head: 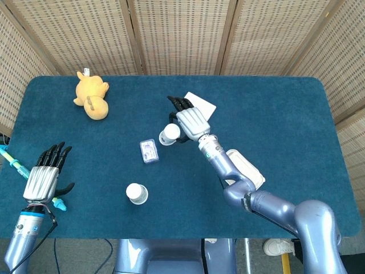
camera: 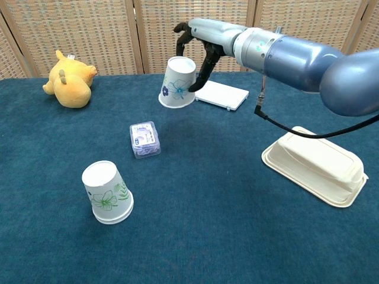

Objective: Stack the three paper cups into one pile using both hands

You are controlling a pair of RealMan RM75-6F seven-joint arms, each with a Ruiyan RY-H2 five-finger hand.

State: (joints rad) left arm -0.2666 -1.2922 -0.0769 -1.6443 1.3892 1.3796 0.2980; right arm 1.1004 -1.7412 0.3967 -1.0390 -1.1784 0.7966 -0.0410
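While nothing is stacked yet, the first pickup looks done: right hand (camera: 204,44) holds the blue-flower cup (camera: 177,83) clear of the worktop (camera: 237,213), upside down and tilted, rim toward the lower left in chest view.

Progress, my read:
- Only two cups visible. Blue-flower cup is in the air; green-leaf cup (camera: 107,193) sits upside down on the worktop, near the front-left, untouched.
- Third cup: can't find it in either view, so can't say where it is.
- Left to do: seat the lifted cup over another, then add the remaining one. Early stage.

Cup vs fingers:
- Fingers (camera: 206,63) curl down over the cup's closed base end and along its far/right wall; thumb side is hidden, so the exact pinch points can't be read.
- Head view shows the hand (head: 189,121) just right of the cup's white base (head: 170,133), touching it.
- Cup hangs above the strip between the small clear box (camera: 144,139) and the white flat pad (camera: 221,95), well apart from the green-leaf cup.

Left hand (head: 43,178): at the near-left worktop edge, fingers straight and slightly spread, holding nothing. A blue-green pen-like item (head: 17,166) lies beneath it; whether they touch I can't tell.

Also there, not involved: yellow plush (camera: 68,79) back-left, white clamshell container (camera: 315,165) right.
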